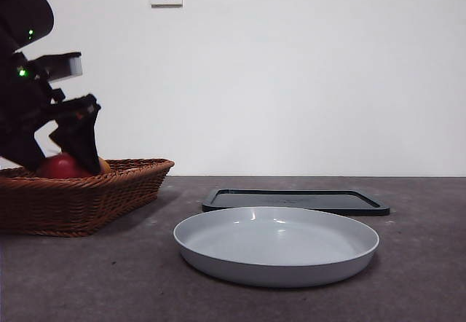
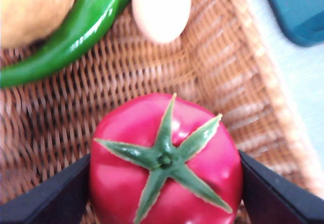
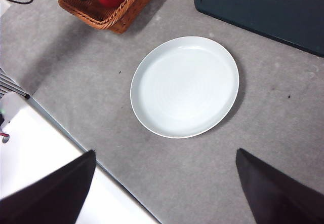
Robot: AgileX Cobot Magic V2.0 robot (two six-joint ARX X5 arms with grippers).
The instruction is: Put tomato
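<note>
The glossy red tomato (image 2: 167, 163) with a green star-shaped stem lies in the wicker basket (image 2: 152, 67). My left gripper (image 2: 166, 193) is down in the basket, one black jaw against each side of the tomato. In the front view the left gripper (image 1: 60, 158) reaches into the basket (image 1: 87, 198) at the far left, with the tomato (image 1: 60, 167) showing just above the rim. My right gripper (image 3: 164, 183) is open and empty, high above the table near the white plate (image 3: 185, 87).
The basket also holds a green pepper (image 2: 76, 31), a pale egg (image 2: 161, 6) and a yellowish fruit (image 2: 30, 6). The shallow white plate (image 1: 277, 275) sits at the table's middle front. A dark flat tray (image 1: 295, 200) lies behind it.
</note>
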